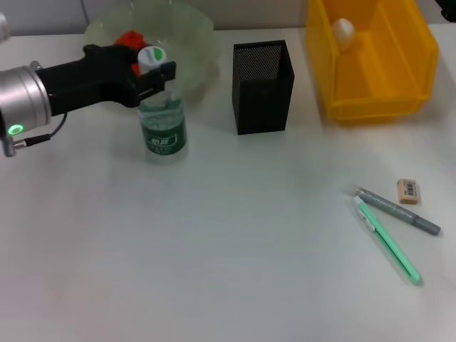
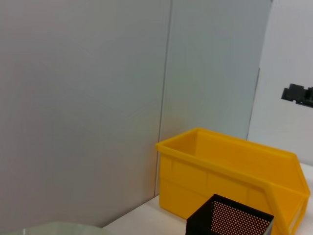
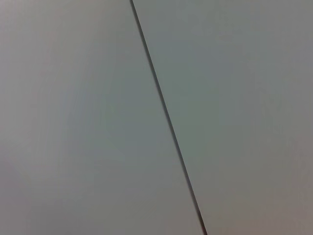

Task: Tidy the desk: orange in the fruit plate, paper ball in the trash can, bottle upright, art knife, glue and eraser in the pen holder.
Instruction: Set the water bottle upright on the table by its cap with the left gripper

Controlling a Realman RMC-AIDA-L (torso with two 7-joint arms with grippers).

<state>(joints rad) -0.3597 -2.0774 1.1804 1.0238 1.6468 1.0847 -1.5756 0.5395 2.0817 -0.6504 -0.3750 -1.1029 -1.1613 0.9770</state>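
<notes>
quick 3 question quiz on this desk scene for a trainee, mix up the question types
1. True or false: the bottle stands upright on the desk.
2. Where is the paper ball? A) in the fruit plate B) in the trash can C) in the pen holder
3. Fill in: the eraser lies on the desk beside the grey and green ____.

Key
1. True; the left gripper is at its neck, just under the cap.
2. B; it sits in the yellow trash can, while the orange is in the plate.
3. Pens: the grey pen and the green pen, both outside the holder.
</notes>
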